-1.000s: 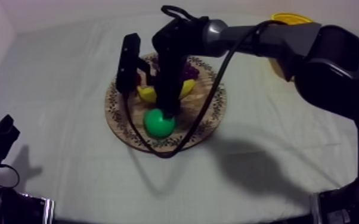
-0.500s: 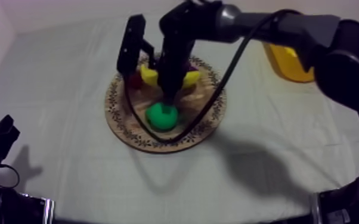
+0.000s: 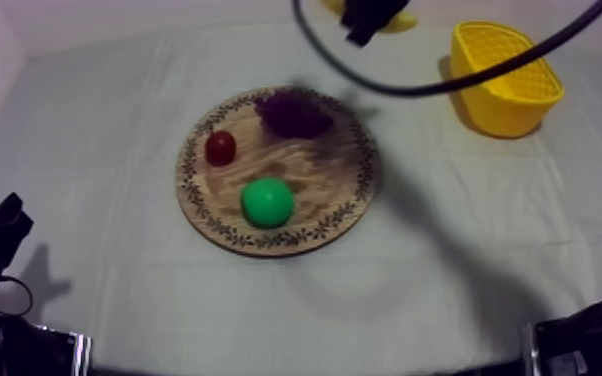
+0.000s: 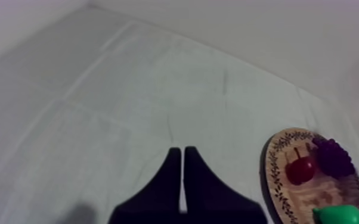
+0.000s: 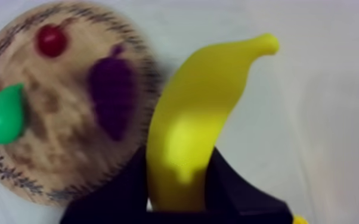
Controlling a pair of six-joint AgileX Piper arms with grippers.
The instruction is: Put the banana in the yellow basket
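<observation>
Short of the round wooden board (image 3: 350,190), my left gripper (image 4: 182,150) rests with its fingers pressed together, empty. On the board sit a smooth green pear (image 3: 267,202), a small red fruit (image 3: 221,147) and knobbly purple grapes (image 3: 293,112). Past the board's far edge, my right gripper (image 5: 179,184) clamps the curved, glossy banana (image 5: 206,101) in the air. The latticed yellow basket (image 3: 505,95) stands off the board's far right.

Hanging aloft just beside the patterned wooden board (image 3: 317,192), clamped lengthwise in the right gripper (image 5: 179,165): curved yellow banana (image 5: 201,116). Standing upright, well apart from the board: yellow basket (image 3: 510,102).
</observation>
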